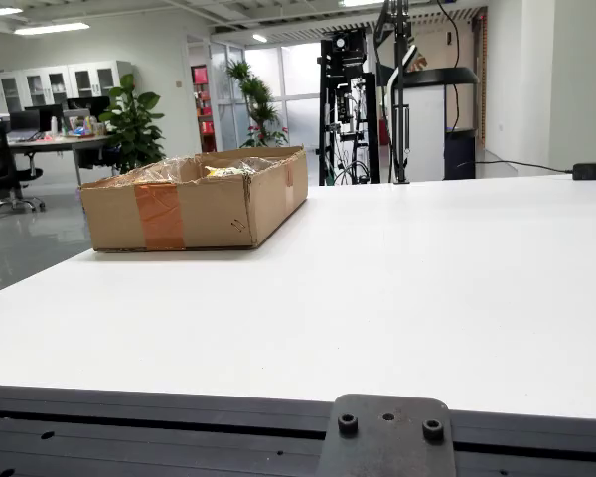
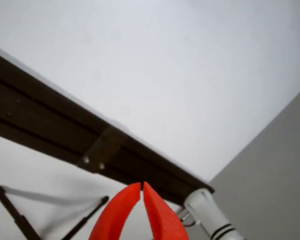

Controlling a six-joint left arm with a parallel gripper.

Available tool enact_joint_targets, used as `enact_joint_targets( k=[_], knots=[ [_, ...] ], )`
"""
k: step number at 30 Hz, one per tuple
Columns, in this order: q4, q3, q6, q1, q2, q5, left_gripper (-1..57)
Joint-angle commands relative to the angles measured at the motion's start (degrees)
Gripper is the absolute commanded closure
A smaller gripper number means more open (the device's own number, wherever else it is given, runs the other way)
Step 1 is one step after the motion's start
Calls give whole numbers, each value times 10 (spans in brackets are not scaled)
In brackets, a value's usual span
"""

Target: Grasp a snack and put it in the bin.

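Note:
In the view from the side, an open cardboard box point(image 1: 194, 204) stands on the white table point(image 1: 377, 288) at the back left. It is lined with clear plastic, and a yellowish snack packet point(image 1: 228, 170) shows just over its rim. No gripper appears in that view. In the view that rides on the gripper, my gripper point(image 2: 141, 187) sits at the bottom edge with its two red fingers point(image 2: 117, 215) meeting at the tips and nothing between them. It hangs off the table, beyond its dark edge rail point(image 2: 55, 125). No snack lies loose on the table in either view.
A black stand point(image 1: 397, 89) with cables rises at the table's far edge, and a black adapter point(image 1: 593, 171) lies at the far right. A metal bracket point(image 1: 387, 437) is bolted to the near rail. A white robot arm part shows beside the fingers.

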Motion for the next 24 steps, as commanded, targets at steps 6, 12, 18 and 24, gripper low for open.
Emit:
enact_joint_targets(
  k=[6,12,18,24],
  knots=[
    [-25,-1,60,16,-17,6,566],
    [-29,-1,63,28,-20,22,566],
    [-30,-1,53,38,-21,32,565],
    [-29,-1,42,57,-20,22,562]
  ],
)
